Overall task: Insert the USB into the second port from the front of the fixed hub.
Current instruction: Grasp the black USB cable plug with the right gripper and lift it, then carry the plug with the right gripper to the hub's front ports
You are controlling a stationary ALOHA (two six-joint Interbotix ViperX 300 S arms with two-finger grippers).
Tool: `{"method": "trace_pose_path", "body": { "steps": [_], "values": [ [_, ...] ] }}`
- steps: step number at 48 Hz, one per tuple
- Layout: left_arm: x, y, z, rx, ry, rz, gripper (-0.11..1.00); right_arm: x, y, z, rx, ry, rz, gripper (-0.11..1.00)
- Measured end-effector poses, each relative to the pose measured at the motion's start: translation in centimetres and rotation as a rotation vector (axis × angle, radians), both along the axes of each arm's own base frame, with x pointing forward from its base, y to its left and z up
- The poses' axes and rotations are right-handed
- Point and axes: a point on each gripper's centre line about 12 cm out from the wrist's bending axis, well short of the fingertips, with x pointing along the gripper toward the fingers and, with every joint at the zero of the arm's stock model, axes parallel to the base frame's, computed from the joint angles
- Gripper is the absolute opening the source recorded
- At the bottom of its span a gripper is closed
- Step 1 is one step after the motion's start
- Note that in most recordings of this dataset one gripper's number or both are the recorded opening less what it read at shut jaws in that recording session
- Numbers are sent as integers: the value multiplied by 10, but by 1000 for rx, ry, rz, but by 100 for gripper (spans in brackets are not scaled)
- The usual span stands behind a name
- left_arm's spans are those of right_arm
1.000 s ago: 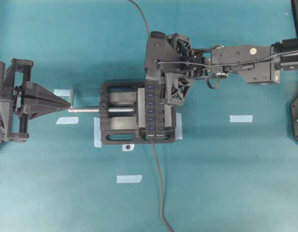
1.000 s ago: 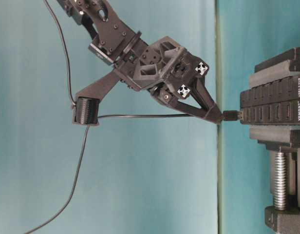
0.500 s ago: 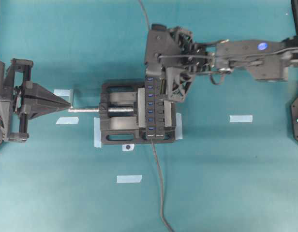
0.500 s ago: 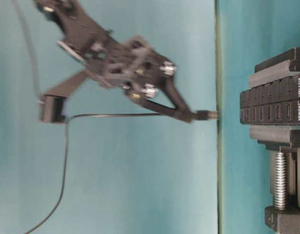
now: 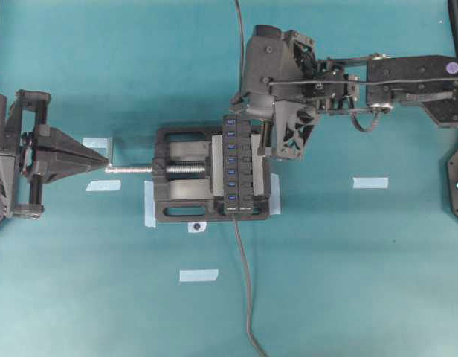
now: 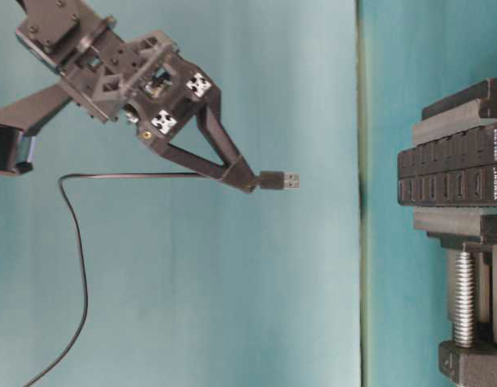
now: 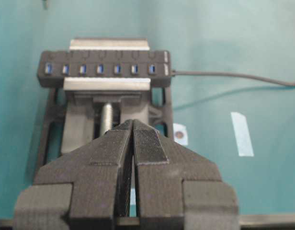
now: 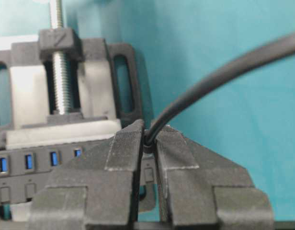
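The right claw (image 6: pixel 247 181) pinches the small black USB plug (image 6: pixel 278 180) by its rear, its silver tip pointing down in the air, well apart from the long black hub with blue slots (image 5: pixel 233 165) clamped in the black vise (image 5: pixel 177 175). The plug looks light and rigid, though its thin black cable (image 6: pixel 75 266) may tug. The left claw (image 7: pixel 133 143) is pressed together, empty.

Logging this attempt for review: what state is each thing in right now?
USB: held tip-down in the air, clear of the hub, unplugged.
Hub: clamped in the vise, every visible port empty.
Vise: closed on the hub.
Right gripper: shut on the USB.
Left gripper: shut, empty, at the vise screw's end.
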Motion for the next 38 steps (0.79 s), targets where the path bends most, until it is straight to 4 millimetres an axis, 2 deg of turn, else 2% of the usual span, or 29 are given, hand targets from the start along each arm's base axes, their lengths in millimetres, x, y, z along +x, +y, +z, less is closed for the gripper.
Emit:
{"method": "trace_pose_path", "body": {
  "steps": [15,38],
  "values": [
    [0,0,0,-27,0,11,0,1,9,0,0,0,23,9],
    [0,0,0,-27,-2,11,0,4,35,0,68,-17,30,9]
  ]
}}
